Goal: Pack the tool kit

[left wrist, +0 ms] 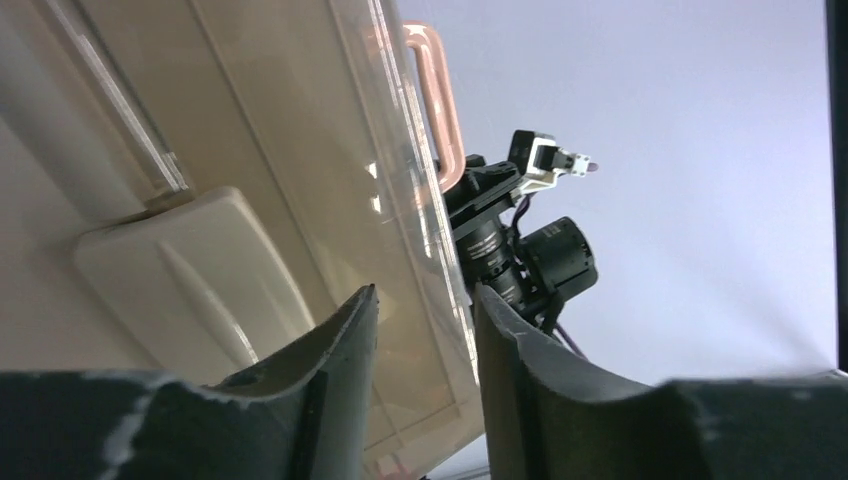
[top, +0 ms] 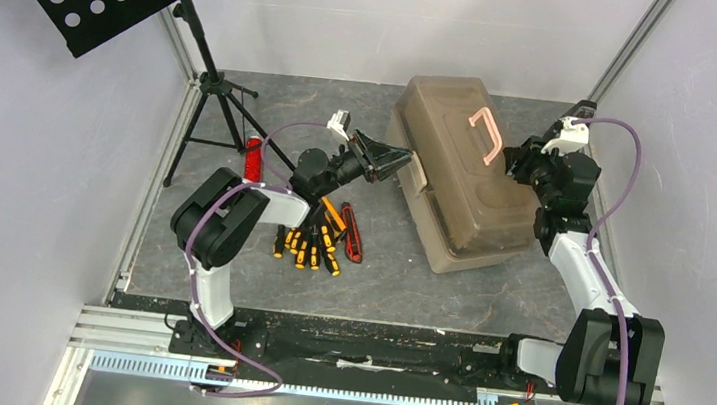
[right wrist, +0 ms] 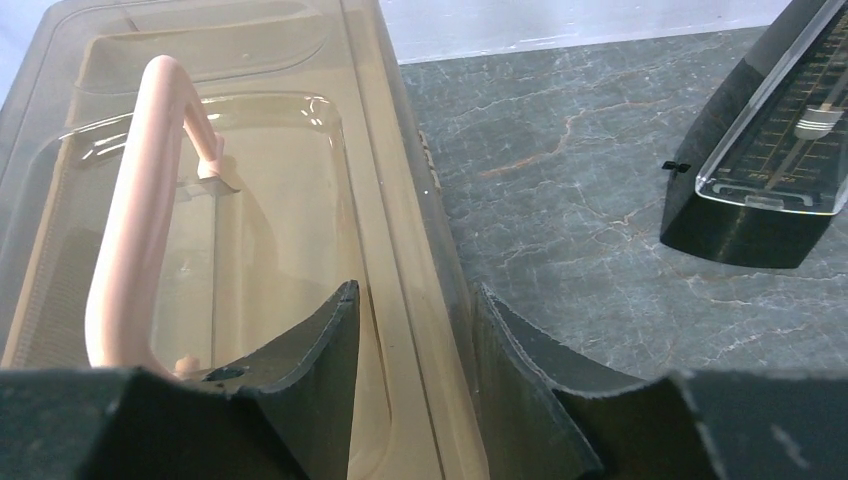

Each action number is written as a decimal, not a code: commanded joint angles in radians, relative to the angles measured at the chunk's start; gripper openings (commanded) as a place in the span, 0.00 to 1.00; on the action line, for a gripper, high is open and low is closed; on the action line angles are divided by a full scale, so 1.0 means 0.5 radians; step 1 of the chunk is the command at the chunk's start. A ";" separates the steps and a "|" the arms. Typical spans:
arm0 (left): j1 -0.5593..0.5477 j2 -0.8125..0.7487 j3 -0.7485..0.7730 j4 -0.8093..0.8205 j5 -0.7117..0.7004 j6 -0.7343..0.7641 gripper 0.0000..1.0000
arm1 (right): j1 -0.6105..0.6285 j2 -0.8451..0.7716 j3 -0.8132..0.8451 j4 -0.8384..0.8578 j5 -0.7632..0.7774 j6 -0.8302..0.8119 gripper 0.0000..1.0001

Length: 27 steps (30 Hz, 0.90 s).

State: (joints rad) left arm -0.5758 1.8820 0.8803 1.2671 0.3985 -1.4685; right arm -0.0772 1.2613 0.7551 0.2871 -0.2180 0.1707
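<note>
Left gripper (left wrist: pixel 420 300) and right gripper (right wrist: pixel 412 295) at the closed toolbox (top: pixel 457 188), one on each side.
The left gripper's fingers straddle the lid edge on the box's left side, just beside the pale latch (left wrist: pixel 190 260); I cannot tell whether they pinch it. The right gripper is clamped on the right rim, near the pale handle (right wrist: pixel 140 200). The toolbox sits far right on the table (top: pixel 386 286); the screwdrivers (top: pixel 309 250) and red utility knife (top: pixel 353 234) lie near left.

Closed tan toolbox (top: pixel 451 197) — screwdrivers (top: pixel 307 249), knives (top: pixel 353 237) outside.
</note>
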 commanded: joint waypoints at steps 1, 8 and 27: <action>0.002 -0.052 -0.052 -0.002 0.001 0.046 0.53 | -0.002 0.158 -0.160 -0.766 0.224 -0.151 0.12; 0.027 0.069 -0.156 0.025 0.016 0.181 0.75 | -0.002 0.179 -0.163 -0.753 0.171 -0.143 0.12; -0.051 0.463 0.177 0.127 0.090 0.068 0.80 | 0.048 0.177 -0.152 -0.728 0.059 -0.188 0.12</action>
State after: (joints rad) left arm -0.5903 2.0872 0.9161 1.2888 0.4309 -1.4422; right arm -0.0757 1.2667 0.7609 0.2913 -0.1928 0.1406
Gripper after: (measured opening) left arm 0.801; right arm 0.389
